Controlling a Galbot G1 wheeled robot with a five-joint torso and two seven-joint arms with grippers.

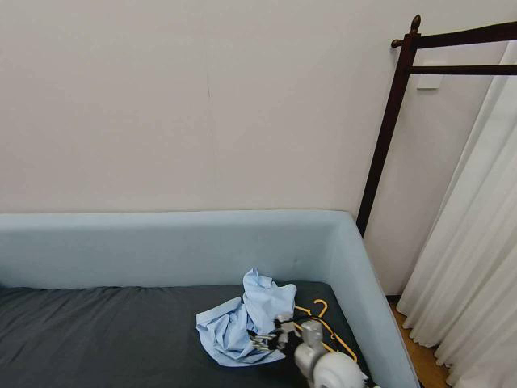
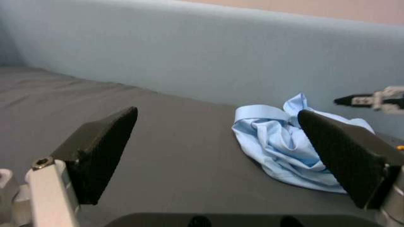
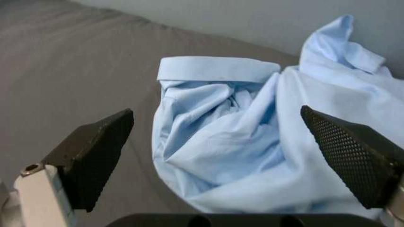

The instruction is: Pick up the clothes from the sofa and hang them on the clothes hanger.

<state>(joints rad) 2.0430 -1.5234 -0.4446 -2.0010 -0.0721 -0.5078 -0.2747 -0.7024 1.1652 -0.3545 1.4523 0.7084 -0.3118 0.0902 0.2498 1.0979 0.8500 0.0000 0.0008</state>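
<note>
One garment: a crumpled light-blue shirt (image 1: 242,319) lies at the right end of the sofa's dark seat (image 1: 97,339), near the right armrest.
Long axis: the heap runs from near-left to far-right, and its raised fold at the far end points toward the pale blue backrest (image 1: 161,246).
Edge detail: a flat band, either collar or cuff, lies across the heap's left side.
Hanger: an orange hanger (image 1: 335,335) rests just right of the shirt, with its hook toward the far side.
Right gripper (image 3: 216,112): its fingers are spread wide and grasp nothing; it sits low at the shirt's near edge, with cloth directly ahead.
Left gripper (image 2: 218,111): its fingers are also spread and hold nothing; it hovers over bare seat, with the shirt ahead and apart from it.
Rack: a dark wooden clothes rack (image 1: 388,121) stands beyond the right armrest, beside a white curtain (image 1: 477,267).
</note>
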